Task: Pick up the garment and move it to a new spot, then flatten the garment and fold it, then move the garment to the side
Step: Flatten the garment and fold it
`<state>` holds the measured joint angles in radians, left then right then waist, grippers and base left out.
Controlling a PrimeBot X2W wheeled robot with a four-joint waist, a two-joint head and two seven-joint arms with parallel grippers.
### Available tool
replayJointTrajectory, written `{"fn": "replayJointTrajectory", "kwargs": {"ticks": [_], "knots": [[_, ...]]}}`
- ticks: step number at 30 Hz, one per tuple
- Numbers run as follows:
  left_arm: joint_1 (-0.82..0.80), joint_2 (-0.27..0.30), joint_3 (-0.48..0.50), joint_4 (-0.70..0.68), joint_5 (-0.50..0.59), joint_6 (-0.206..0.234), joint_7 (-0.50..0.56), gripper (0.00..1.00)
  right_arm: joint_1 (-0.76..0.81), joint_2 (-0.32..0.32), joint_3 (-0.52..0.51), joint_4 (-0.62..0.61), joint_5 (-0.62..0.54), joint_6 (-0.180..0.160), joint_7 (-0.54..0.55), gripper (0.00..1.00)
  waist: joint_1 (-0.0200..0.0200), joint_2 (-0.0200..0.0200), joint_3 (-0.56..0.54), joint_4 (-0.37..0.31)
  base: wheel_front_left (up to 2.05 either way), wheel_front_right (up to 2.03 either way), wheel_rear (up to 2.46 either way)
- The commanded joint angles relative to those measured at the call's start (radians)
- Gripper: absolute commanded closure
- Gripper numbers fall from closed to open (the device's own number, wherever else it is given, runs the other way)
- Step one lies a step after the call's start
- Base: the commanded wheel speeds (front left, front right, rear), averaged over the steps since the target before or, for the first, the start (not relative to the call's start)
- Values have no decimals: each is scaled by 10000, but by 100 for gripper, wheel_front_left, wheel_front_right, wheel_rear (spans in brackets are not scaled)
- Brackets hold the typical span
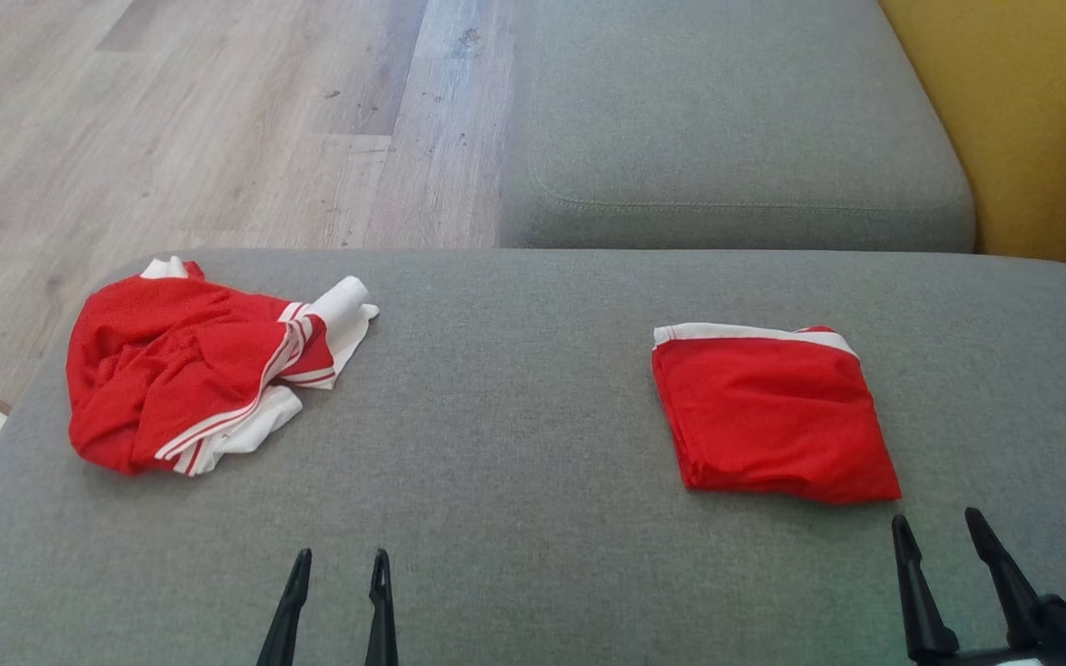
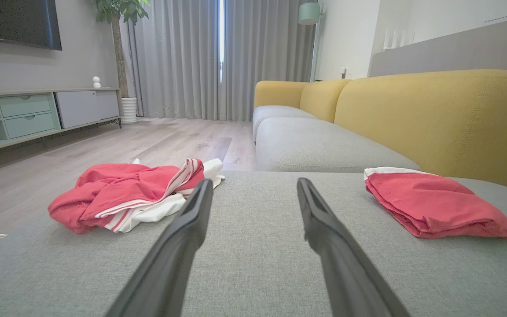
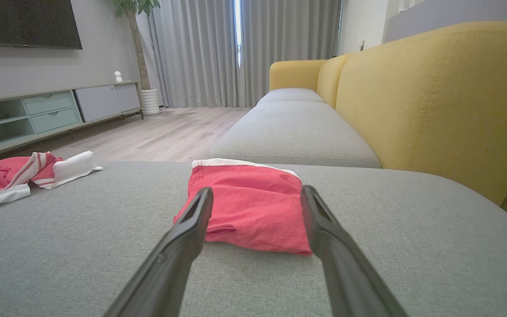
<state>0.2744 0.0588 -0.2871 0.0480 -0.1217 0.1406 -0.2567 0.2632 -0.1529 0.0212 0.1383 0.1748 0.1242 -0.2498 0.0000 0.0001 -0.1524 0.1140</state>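
A crumpled red and white garment [image 1: 204, 375] lies in a heap at the left of the grey cushion [image 1: 514, 444]; it also shows in the left wrist view [image 2: 134, 196] and the right wrist view [image 3: 24, 176]. A red garment folded into a neat square [image 1: 774, 416] rests on the right part of the cushion [image 2: 434, 202] [image 3: 249, 204]. My left gripper [image 1: 340, 560] [image 2: 253, 185] stands open near the front edge, empty. My right gripper [image 1: 935, 523] [image 3: 257, 191] is open just in front of the folded garment, not touching it.
A second grey seat cushion [image 1: 727, 129] lies beyond the near one, with the yellow sofa back [image 1: 1033, 120] at the right. Wooden floor [image 1: 200, 120] spreads at the upper left. A TV cabinet [image 2: 29, 116] and curtains [image 2: 218, 57] stand far off.
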Motion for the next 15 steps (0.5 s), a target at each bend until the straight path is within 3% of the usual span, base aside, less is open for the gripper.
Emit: {"fn": "replayJointTrajectory", "kwargs": {"ticks": [1, 15], "knots": [[-378, -76, 359, -311, 146, -23, -51, 0, -299, -179, 132, -295, -52, 65, -120, 0, 0, -1, -14, -1, 0, 0, 0], [-425, -83, 383, -290, 172, -63, -51, 0, -203, -143, 134, -173, -124, 65, -120, 0, 0, -1, -80, -73, 0, 0, 0]]}}
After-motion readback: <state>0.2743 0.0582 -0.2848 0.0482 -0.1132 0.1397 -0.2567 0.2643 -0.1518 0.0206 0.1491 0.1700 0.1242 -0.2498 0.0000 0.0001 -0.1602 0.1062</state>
